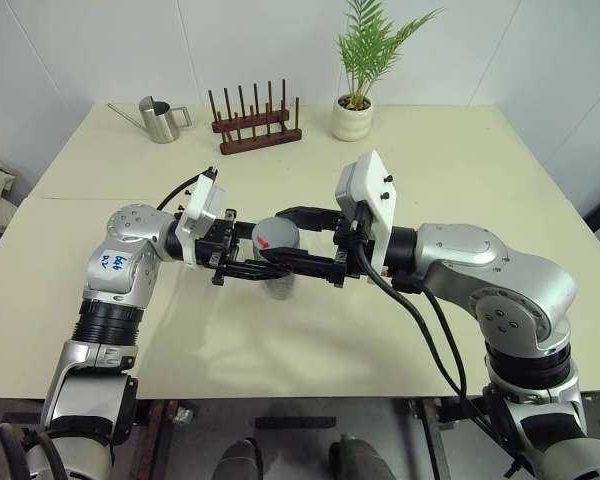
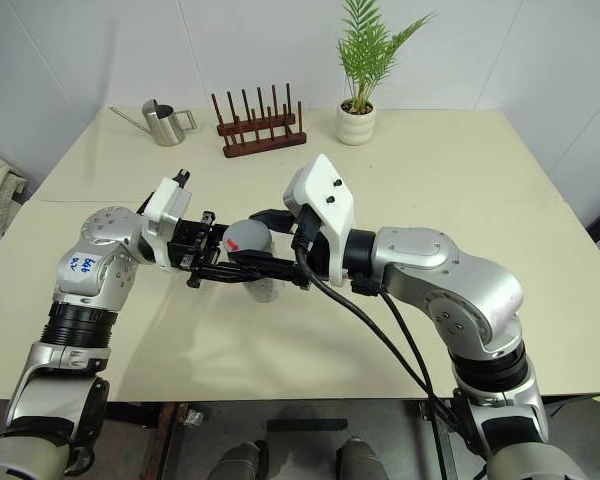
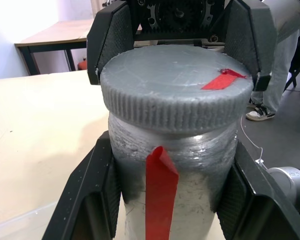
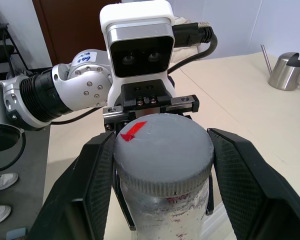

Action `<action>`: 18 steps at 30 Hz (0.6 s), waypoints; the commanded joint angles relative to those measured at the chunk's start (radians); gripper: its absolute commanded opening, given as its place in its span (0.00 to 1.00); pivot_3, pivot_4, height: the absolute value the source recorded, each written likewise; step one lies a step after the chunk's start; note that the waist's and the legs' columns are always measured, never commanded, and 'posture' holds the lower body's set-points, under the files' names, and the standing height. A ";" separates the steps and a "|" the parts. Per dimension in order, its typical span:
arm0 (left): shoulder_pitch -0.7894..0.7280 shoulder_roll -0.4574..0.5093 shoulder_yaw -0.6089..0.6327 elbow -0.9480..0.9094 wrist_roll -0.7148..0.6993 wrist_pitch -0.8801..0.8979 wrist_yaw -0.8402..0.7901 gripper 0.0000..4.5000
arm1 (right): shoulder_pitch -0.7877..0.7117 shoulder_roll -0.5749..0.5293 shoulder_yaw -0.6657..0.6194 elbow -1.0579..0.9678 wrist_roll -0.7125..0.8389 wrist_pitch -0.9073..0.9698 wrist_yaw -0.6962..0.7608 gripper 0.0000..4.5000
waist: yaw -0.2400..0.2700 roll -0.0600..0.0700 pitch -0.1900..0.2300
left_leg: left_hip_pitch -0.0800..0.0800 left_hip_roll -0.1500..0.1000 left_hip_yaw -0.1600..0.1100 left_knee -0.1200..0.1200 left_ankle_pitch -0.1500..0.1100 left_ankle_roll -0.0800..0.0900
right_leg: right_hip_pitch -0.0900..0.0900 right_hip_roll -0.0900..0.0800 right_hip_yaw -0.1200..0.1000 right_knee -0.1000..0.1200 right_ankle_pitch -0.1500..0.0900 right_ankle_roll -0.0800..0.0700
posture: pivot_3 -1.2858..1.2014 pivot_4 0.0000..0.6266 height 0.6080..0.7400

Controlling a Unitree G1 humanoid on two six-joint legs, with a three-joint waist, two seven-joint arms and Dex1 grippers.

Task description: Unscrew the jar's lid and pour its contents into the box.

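Jar held above bench, mid-air btw both arms. Left end effector clamped on jar body; right end effector pinching lid. Twist lid w/ right only, left stays rigid, jar upright. Contents prob. hidden behind the frosted wall.

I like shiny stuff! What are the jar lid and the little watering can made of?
The lid looks like dull grey plastic, with a ridged rim and a matte top. The watering can looks like brushed steel, silvery with soft reflections.
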State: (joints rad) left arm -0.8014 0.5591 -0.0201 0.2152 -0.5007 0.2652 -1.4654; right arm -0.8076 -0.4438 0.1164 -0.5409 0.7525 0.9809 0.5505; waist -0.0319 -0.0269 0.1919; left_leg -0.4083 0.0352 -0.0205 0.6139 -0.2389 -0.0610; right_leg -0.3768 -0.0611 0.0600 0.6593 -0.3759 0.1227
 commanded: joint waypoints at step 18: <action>0.015 0.021 -0.027 -0.059 0.007 0.029 -0.012 0.45 | -0.093 -0.009 -0.042 0.049 -0.049 -0.064 0.037 0.59 | 0.000 0.000 0.000 | 0.000 0.000 0.000 0.000 0.000 0.000 | 0.000 0.000 0.000 0.000 0.000 0.000 | 0.52 0.24 1.00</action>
State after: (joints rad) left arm -0.8010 0.5703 -0.0182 0.2049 -0.5008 0.2895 -1.4533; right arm -0.8539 -0.4470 0.1215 -0.4801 0.7346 0.9798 0.6053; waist -0.0318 -0.0269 0.1919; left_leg -0.4083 0.0352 -0.0205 0.6140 -0.2389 -0.0610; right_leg -0.3768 -0.0612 0.0599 0.6594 -0.3759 0.1227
